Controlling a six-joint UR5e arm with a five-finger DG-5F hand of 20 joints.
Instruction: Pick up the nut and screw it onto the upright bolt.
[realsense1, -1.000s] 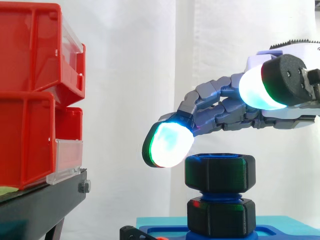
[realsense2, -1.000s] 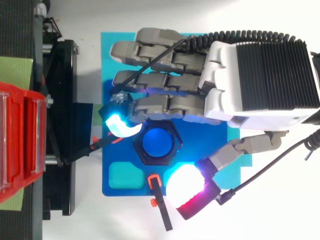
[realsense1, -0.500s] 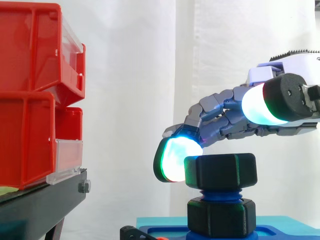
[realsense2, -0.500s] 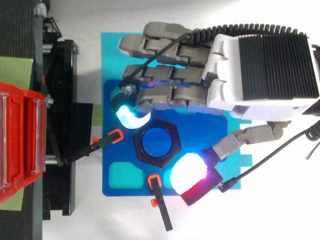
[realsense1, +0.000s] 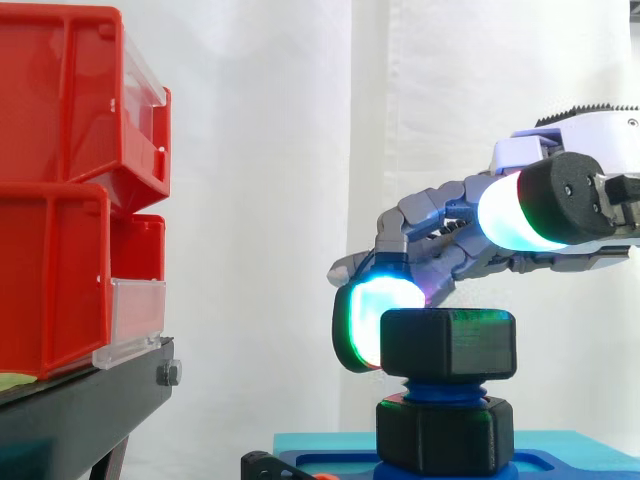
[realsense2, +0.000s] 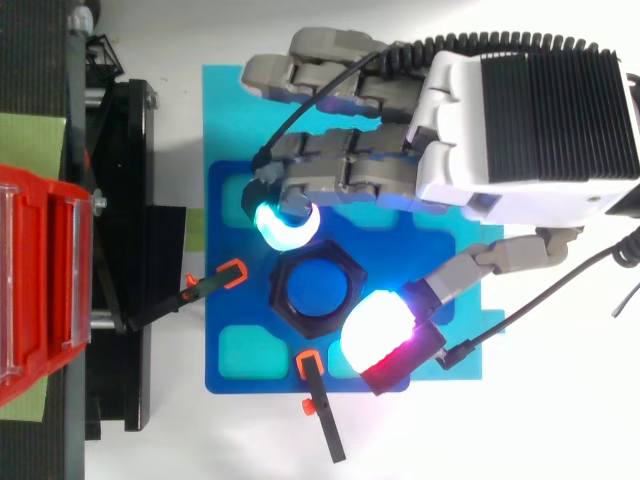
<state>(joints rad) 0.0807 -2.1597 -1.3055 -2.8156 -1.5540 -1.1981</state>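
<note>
A black hex nut (realsense1: 448, 343) sits on top of the upright blue bolt (realsense2: 317, 288), above a second black nut (realsense1: 445, 435) at the bolt's foot. In the top view the upper nut (realsense2: 285, 305) rings the bolt's blue end. My hand (realsense2: 520, 130) reaches in from the right, its fingers bent downward. One cyan-glowing fingertip (realsense1: 365, 318) is level with the nut at its far side, touching or nearly touching it. The thumb's white pad (realsense1: 515, 212) hangs above the nut's near side, clear of it. Nothing is held.
The bolt stands on a blue base plate (realsense2: 235, 315) lying on a cyan mat (realsense2: 225, 110). Two orange-tipped black clamps (realsense2: 232, 271) (realsense2: 310, 362) sit on the plate beside the nut. Red bins (realsense1: 60, 200) on a black stand (realsense1: 80, 410) are to the left.
The hand has moved toward the back and sunk a little. Its glowing fingertip came from left of the nut to the nut's far side, and the thumb closed in over it.
</note>
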